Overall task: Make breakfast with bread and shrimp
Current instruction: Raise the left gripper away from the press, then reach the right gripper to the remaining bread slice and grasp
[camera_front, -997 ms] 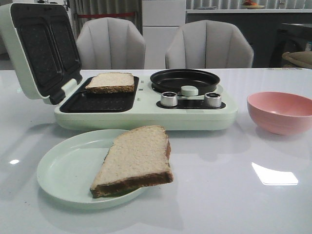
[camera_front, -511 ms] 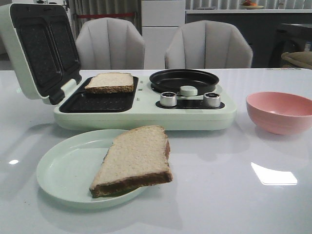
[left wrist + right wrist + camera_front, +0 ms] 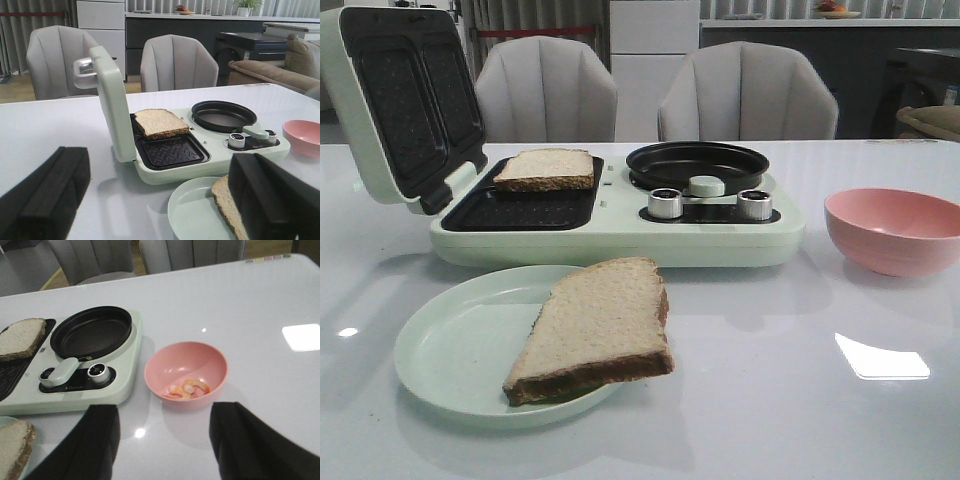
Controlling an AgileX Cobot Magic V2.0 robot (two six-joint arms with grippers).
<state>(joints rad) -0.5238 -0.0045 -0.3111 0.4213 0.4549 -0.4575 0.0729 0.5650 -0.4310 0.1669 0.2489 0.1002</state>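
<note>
Nothing on the table has shifted over the last second: one bread slice (image 3: 545, 169) on the left grill plate (image 3: 525, 205), the other (image 3: 595, 328) on the near plate (image 3: 450, 350), shrimp (image 3: 187, 388) in the pink bowl (image 3: 186, 371) at right, pan (image 3: 698, 163) empty, so cooking looks barely started. Left gripper (image 3: 160, 200) and right gripper (image 3: 165, 445) both spread wide, holding and touching nothing.

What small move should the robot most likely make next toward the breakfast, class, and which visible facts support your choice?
Probably the right gripper should lower toward the shrimp in the pink bowl. It is open, empty and nearest that bowl. One bread slice already lies on the sandwich maker's grill plate, the round pan is bare, and the second slice waits on the green plate.
</note>
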